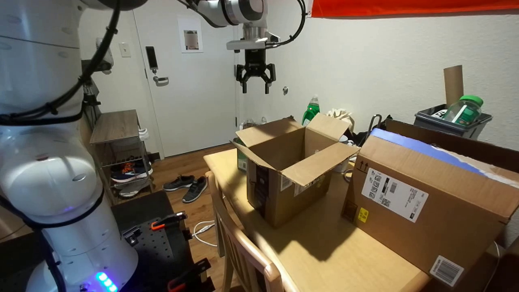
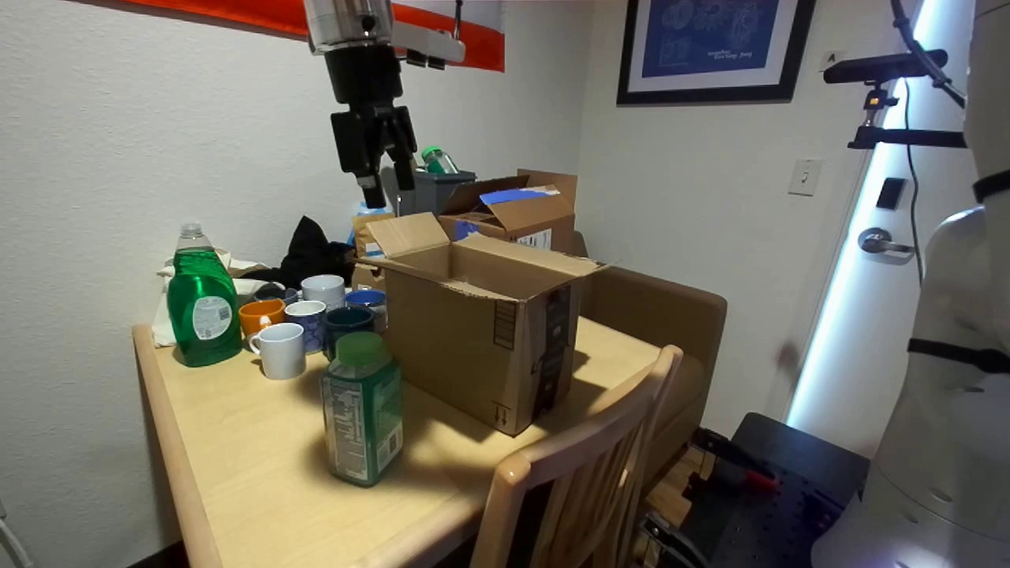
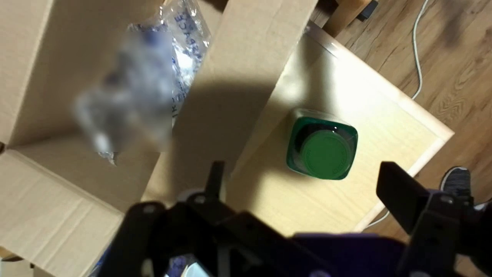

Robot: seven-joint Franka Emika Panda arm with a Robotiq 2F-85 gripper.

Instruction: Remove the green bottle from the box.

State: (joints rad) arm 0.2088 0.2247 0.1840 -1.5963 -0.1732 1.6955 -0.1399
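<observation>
Beside the smaller cardboard box point(image 2: 450, 355), green-capped bottle point(image 2: 363, 418) stood on the surface point(image 2: 237, 442).
Removal looked finished; end effector point(image 1: 256, 89) hung overhead, spread wide, empty; retreat probably called for.

In an exterior view, the smaller cardboard box point(image 1: 300, 202) hides all but a strip of the green bottle point(image 1: 241, 157) near a corner of the table point(image 1: 340, 259). In the wrist view, we find that box's clear plastic packaging point(image 3: 142, 77) mostly blurred. We cannot read the shipping label point(image 1: 394, 194); 1 framed poster point(image 2: 710, 43) is cut off above in an exterior view.
</observation>
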